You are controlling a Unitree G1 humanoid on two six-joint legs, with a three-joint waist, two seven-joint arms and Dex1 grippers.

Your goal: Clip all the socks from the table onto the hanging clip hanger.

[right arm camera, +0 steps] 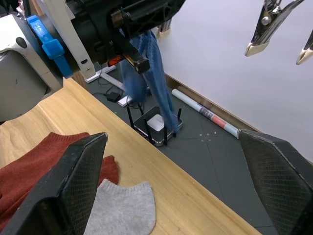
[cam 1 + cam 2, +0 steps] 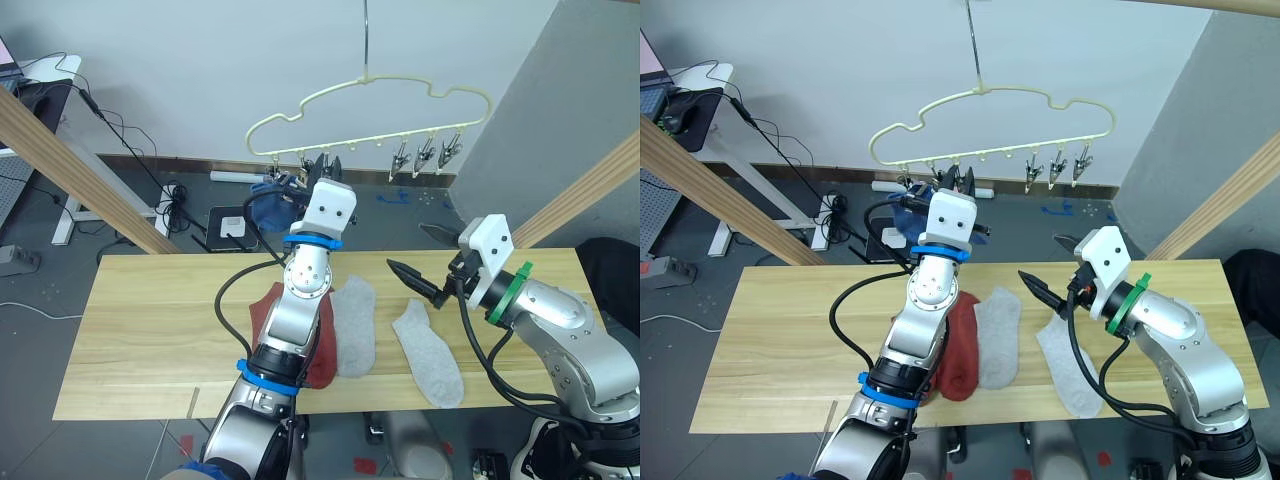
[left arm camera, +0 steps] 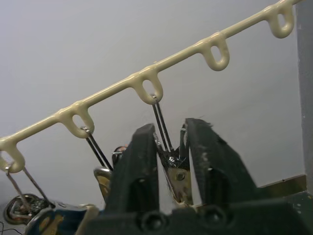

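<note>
The clip hanger (image 2: 370,100) is hanging at upper centre of the frame, above and behind the surface (image 2: 150,320). Four socks are lying side by side at the frame's lower centre: two socks (image 2: 322,350) leftmost, another sock (image 2: 355,325) touching them, a fourth sock (image 2: 430,350) rightmost. A hanging sock (image 1: 151,78) is dangling below the hanger's left end.

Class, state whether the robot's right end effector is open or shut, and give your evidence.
Open. The right end effector shows its two black fingers spread wide apart above the light wooden table, holding nothing.
</note>
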